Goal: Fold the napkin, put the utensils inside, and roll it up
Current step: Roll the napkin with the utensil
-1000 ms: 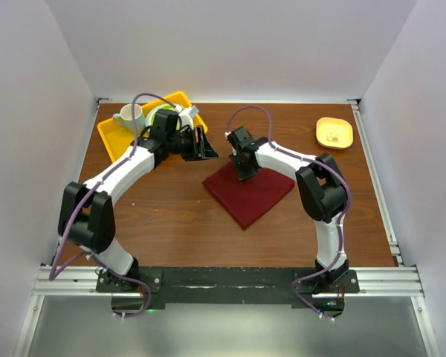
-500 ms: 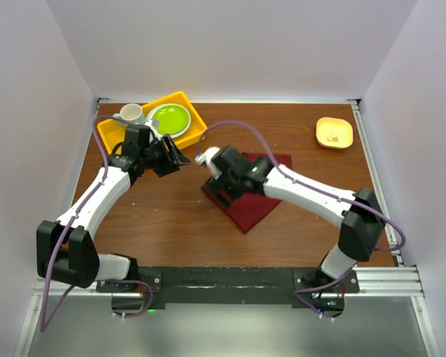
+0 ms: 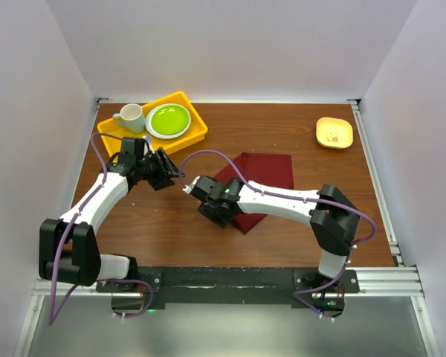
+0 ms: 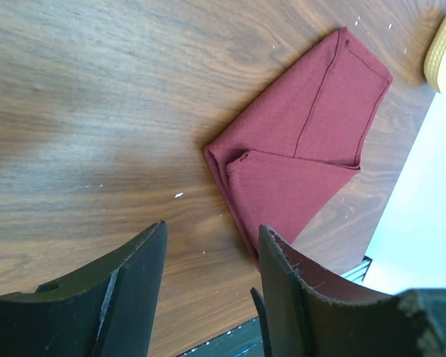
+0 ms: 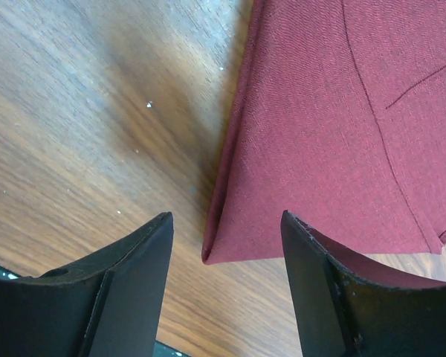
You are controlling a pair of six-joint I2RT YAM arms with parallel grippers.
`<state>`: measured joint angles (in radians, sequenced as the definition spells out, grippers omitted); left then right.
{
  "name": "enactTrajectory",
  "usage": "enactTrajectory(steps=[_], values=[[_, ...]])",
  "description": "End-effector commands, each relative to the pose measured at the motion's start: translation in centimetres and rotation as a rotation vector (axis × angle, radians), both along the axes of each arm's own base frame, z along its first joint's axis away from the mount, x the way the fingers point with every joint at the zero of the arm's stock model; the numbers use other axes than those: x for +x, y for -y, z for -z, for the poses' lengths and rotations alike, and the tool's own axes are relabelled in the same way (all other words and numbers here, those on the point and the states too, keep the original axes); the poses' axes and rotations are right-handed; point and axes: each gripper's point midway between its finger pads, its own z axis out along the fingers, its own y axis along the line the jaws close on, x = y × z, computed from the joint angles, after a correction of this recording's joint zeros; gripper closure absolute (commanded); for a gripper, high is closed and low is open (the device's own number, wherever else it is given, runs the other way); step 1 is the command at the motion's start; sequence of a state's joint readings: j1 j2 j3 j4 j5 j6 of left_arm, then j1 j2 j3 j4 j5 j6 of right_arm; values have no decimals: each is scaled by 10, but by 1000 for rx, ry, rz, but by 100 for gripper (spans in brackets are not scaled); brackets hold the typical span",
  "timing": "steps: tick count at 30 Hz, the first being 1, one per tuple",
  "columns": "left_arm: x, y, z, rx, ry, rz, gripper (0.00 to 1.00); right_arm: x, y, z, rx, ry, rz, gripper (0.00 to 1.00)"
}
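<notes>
Both end effectors were open and neither one held anything. The right end effector (image 3: 214,210) was low over the corner of the napkin (image 3: 271,167) that pointed toward the arm bases, on the left arm's side. In the right wrist view this end effector (image 5: 224,217) had its jaws wide. The corner of the napkin (image 5: 320,134) lay in the gap between them. One finger (image 5: 126,290) was over bare wood and the other was over the cloth (I cannot tell if they touched the desk).

The left end effector (image 3: 171,173) was apart from the napkin, on the side toward the left arm. In its wrist view the left end effector (image 4: 212,227) also showed a clear gap, with only wood between the fingers, and the napkin (image 4: 297,156) lay ahead of it without contact.

The napkin, a dark red cloth, lay folded flat near the middle of the desk (image 3: 171,223). One layer lay over another and a stitched seam was visible. The right forearm covered part of it in the top view.

Beyond the napkin, toward the far corner on the left arm's side, a yellow tray (image 3: 197,113) carried a green plate (image 3: 169,119) and a pale cup (image 3: 131,117). A small yellow dish (image 3: 334,132) stood well apart from the napkin, toward the far corner on the right arm's side.
</notes>
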<state>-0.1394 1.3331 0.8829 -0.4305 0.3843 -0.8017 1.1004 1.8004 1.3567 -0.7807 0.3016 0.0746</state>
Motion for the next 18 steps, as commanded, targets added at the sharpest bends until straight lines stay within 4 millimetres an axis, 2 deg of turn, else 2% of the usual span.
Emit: enactTrajectory(steps=[1,12,18], values=[[6,3,-8,-34,48,5,43,-1,-4,9,-28,48,0,39],[11,-10,-16,-44,98,-45,42,7,-1,28,-82,114,30,45],[14,-12,-13,-46,97,-42,41,11,-3,35,-99,138,34,45]])
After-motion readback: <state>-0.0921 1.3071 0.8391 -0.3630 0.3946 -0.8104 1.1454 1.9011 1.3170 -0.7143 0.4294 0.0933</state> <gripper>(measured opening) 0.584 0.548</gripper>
